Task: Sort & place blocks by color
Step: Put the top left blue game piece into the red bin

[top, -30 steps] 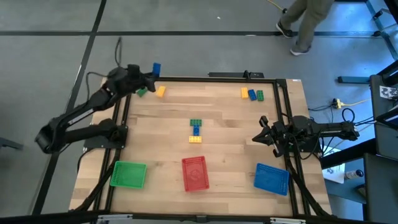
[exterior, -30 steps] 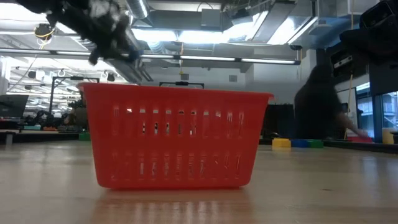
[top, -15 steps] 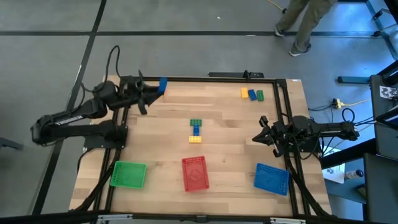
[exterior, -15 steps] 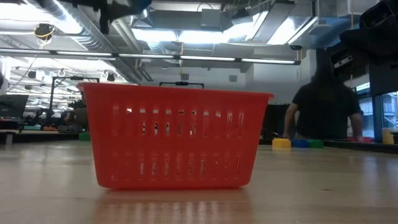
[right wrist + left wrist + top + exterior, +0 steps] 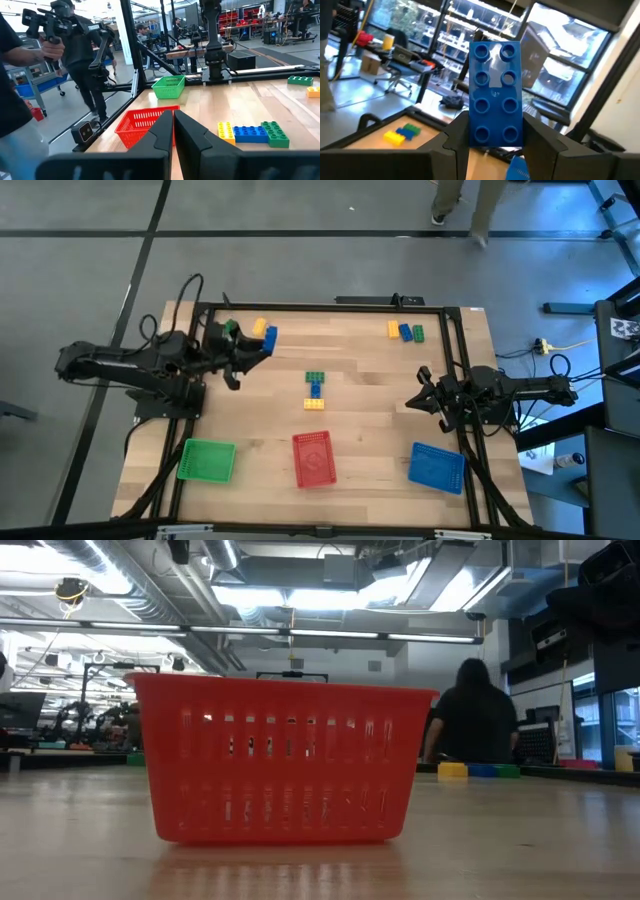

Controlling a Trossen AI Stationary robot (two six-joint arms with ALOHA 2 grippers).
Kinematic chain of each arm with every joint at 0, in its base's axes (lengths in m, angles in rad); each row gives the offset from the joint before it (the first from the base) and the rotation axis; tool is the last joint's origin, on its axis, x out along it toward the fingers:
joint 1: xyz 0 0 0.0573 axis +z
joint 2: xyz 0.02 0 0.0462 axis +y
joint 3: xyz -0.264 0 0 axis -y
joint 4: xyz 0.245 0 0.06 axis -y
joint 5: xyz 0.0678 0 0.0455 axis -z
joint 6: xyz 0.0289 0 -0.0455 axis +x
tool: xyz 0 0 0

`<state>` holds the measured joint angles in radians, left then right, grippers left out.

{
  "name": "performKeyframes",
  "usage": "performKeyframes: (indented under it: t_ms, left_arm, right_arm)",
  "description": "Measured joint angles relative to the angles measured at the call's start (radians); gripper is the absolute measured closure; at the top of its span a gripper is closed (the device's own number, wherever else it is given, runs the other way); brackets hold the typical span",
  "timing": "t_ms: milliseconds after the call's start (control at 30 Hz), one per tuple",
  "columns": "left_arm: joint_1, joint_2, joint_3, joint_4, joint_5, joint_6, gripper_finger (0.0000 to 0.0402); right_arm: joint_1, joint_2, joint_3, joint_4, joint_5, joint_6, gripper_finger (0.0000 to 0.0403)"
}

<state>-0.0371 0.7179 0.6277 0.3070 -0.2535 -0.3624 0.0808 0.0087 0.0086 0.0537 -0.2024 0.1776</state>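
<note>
Clamping a blue brick [image 5: 495, 95] between its fingers, left gripper [image 5: 262, 340] is raised over the table's [image 5: 370, 425] far-left area, beside a green brick [image 5: 229, 328] and yellow brick [image 5: 259, 326]. Right gripper [image 5: 412, 403] is at the right edge, fingers together, holding nothing. Green-blue-yellow row [image 5: 315, 390] at table centre; another trio [image 5: 405, 332] far right. Green tray [image 5: 207, 460], red tray [image 5: 313, 458], blue tray [image 5: 437, 466] line the near edge.

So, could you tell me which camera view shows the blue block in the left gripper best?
The left wrist view: the blue block stands large mid-frame, studs visible, clamped between the left gripper fingers. The high view shows it as a small blue patch; the low and right wrist views don't show it.
</note>
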Motion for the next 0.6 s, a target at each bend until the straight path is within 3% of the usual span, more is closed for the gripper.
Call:
performKeyframes:
  t_ms: [233, 600]
  left_arm:
    - [-0.037, 0.008, 0.000, 0.002, -0.099, 0.007, 0.0272]
    - [-0.036, 0.007, 0.000, 0.002, -0.076, 0.006, 0.0272]
  right_arm:
    - [0.000, 0.000, 0.000, 0.000, 0.000, 0.000, 0.0383]
    - [0.000, 0.000, 0.000, 0.000, 0.000, 0.000, 0.0383]
